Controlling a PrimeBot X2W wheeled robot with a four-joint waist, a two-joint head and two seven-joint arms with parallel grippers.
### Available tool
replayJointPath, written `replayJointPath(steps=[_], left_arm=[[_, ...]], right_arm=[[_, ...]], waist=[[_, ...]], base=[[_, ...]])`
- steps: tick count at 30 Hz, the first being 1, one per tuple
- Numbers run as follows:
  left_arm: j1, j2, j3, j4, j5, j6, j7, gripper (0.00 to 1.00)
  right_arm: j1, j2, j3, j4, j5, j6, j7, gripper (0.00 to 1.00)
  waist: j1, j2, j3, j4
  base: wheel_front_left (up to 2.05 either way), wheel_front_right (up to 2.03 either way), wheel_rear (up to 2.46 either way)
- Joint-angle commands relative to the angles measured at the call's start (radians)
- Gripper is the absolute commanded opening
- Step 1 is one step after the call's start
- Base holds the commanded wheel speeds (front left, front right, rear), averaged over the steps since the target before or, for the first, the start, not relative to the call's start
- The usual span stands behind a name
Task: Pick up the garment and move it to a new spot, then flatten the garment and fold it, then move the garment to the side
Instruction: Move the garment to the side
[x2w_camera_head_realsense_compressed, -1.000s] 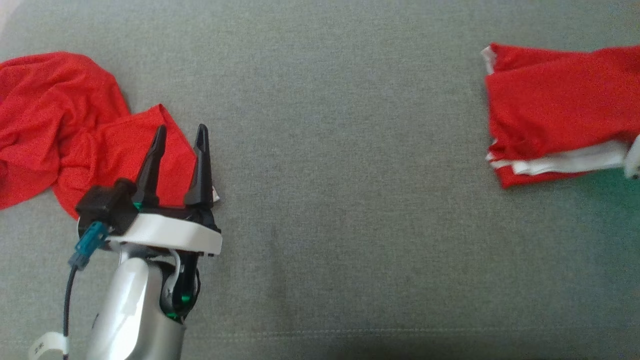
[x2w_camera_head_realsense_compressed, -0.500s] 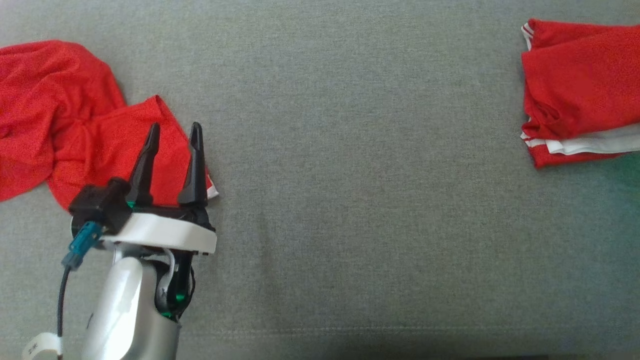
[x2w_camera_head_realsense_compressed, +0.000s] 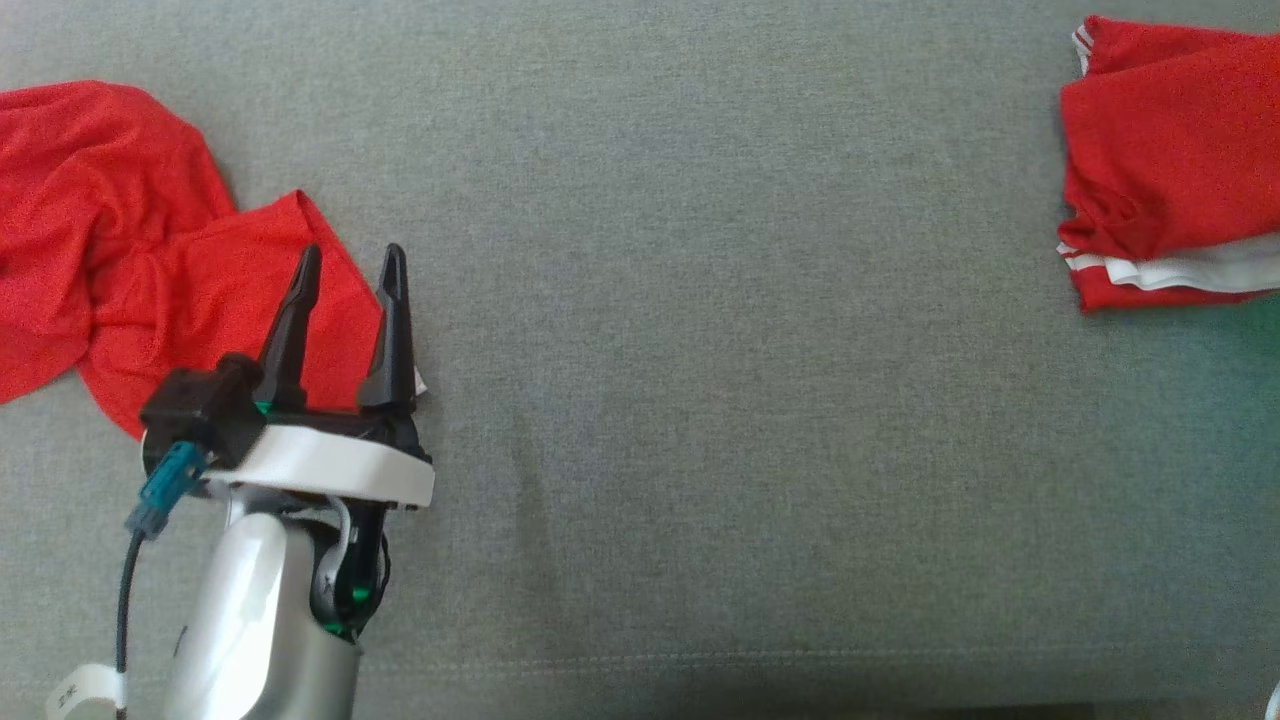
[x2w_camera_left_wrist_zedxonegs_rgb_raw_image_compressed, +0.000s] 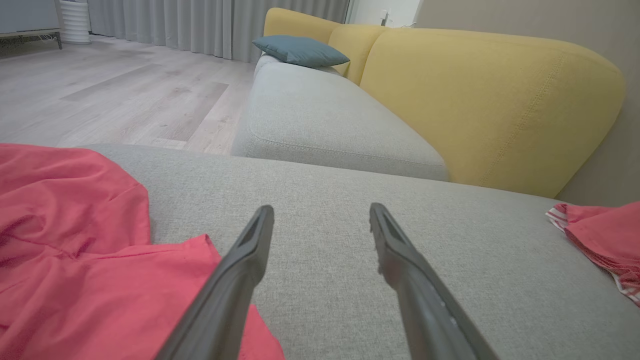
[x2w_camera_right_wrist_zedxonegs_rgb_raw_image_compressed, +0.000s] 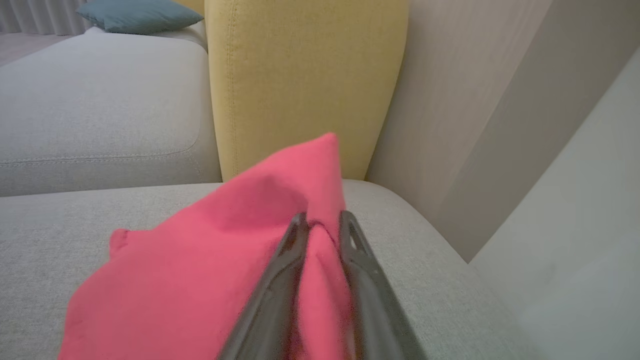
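Note:
The garment (x2w_camera_head_realsense_compressed: 1170, 150), red with white stripes and folded, lies at the far right of the grey sofa seat (x2w_camera_head_realsense_compressed: 750, 350). In the right wrist view my right gripper (x2w_camera_right_wrist_zedxonegs_rgb_raw_image_compressed: 324, 217) has its two fingers close together on a raised fold of the garment (x2w_camera_right_wrist_zedxonegs_rgb_raw_image_compressed: 200, 260), which peaks at the tips. My left gripper (x2w_camera_head_realsense_compressed: 349, 255) stands open at the lower left, with nothing between its fingers (x2w_camera_left_wrist_zedxonegs_rgb_raw_image_compressed: 250, 260). The garment's striped edge (x2w_camera_left_wrist_zedxonegs_rgb_raw_image_compressed: 605, 230) shows far to the right in the left wrist view.
A second red garment (x2w_camera_head_realsense_compressed: 120, 250), crumpled, lies at the left under my left gripper's fingertips (x2w_camera_left_wrist_zedxonegs_rgb_raw_image_compressed: 65, 240). Yellow backrests (x2w_camera_left_wrist_zedxonegs_rgb_raw_image_compressed: 480, 100) (x2w_camera_right_wrist_zedxonegs_rgb_raw_image_compressed: 300, 75) border the seat. A blue pillow (x2w_camera_left_wrist_zedxonegs_rgb_raw_image_compressed: 300, 50) sits on the far cushion, a wall (x2w_camera_right_wrist_zedxonegs_rgb_raw_image_compressed: 475, 125) stands to the right, and wooden floor (x2w_camera_left_wrist_zedxonegs_rgb_raw_image_compressed: 100, 90) lies beyond.
The folded garment has moved right and up in the head view, toward the seat's far right corner. The white part of the right arm at the right edge is gone. The left gripper has stayed.

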Motion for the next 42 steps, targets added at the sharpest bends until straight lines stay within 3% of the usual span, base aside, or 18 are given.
replayJointPath(steps=[1, 4, 10, 23, 29, 34, 42], left_arm=[[-0.036, 0.012, 0.028, -0.027, 0.004, -0.005, -0.005, 1.0], [-0.037, 0.012, 0.027, -0.022, 0.001, -0.005, -0.005, 1.0], [-0.031, 0.012, 0.022, -0.011, -0.005, -0.003, -0.005, 1.0], [0.007, 0.012, 0.039, -0.035, -0.022, 0.019, -0.005, 1.0], [0.06, 0.012, 0.038, -0.047, -0.031, 0.03, -0.005, 1.0], [0.126, 0.012, 0.029, -0.058, -0.042, 0.041, -0.005, 1.0], [0.216, 0.012, 0.009, -0.089, -0.058, 0.065, -0.005, 1.0]], right_arm=[[-0.031, 0.0, 0.01, -0.045, 0.016, 0.003, 0.002, 1.0], [-0.016, -0.02, 0.064, -0.079, -0.03, 0.003, -0.034, 1.0], [-0.015, 0.034, 0.109, -0.119, -0.002, 0.003, -0.072, 1.0], [0.156, 0.212, 0.356, -0.206, 0.15, 0.003, -0.174, 1.0], [0.311, 0.233, 0.431, -0.263, 0.189, 0.003, -0.213, 1.0], [0.432, 0.235, 0.46, -0.315, 0.3, 0.003, -0.224, 1.0], [0.573, 0.235, 0.484, -0.413, 0.372, 0.003, -0.227, 1.0]], waist=[[0.0, -0.0001, 0.0, 0.002], [0.0, -0.0001, -0.003, 0.007], [0.0, -0.0001, -0.024, 0.014], [0.0, -0.0001, -0.173, 0.019], [0.0, -0.0001, -0.26, 0.009], [0.0, -0.0001, -0.315, -0.004], [0.0, -0.0001, -0.349, -0.016]], base=[[0.0, 0.0, 0.0], [0.0, 0.0, 0.0], [0.0, 0.0, 0.0], [0.0, 0.0, 0.0], [0.0, 0.0, 0.0], [0.0, 0.0, 0.0], [0.0, 0.0, 0.0]])
